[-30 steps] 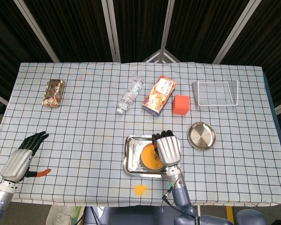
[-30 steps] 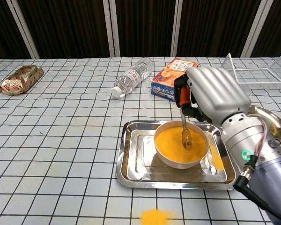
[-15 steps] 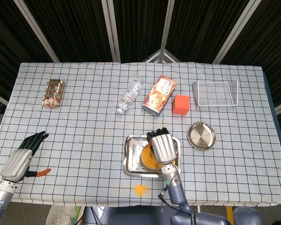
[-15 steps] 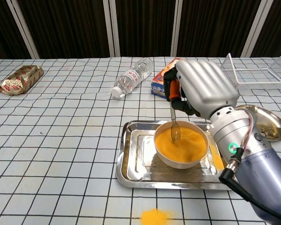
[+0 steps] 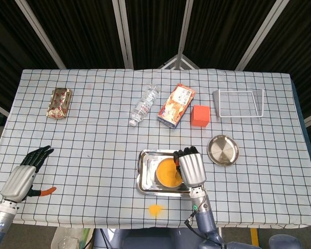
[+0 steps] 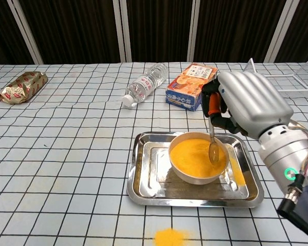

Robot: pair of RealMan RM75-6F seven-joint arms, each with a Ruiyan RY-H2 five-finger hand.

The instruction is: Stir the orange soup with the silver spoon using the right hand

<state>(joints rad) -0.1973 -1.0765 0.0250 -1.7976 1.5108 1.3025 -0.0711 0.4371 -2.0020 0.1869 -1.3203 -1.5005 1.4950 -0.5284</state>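
1. The silver spoon (image 6: 213, 142) is gripped by the right hand (image 6: 245, 105), fingers clamped on its handle, so the pick-up is judged done.
2. The spoon's bowl is dipped in the orange soup (image 6: 196, 155) at the right side of the white bowl (image 6: 195, 176), directly below the hand; stirring appears under way.
3. The left hand (image 5: 27, 171) is held spread and empty, well left of the bowl.

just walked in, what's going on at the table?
The right hand holds the silver spoon with its tip dipped in the orange soup, at the right side of the bowl. The bowl sits in a metal tray. The left hand rests open near the table's left edge, holding nothing. A bit of orange spill lies on the cloth in front of the tray.
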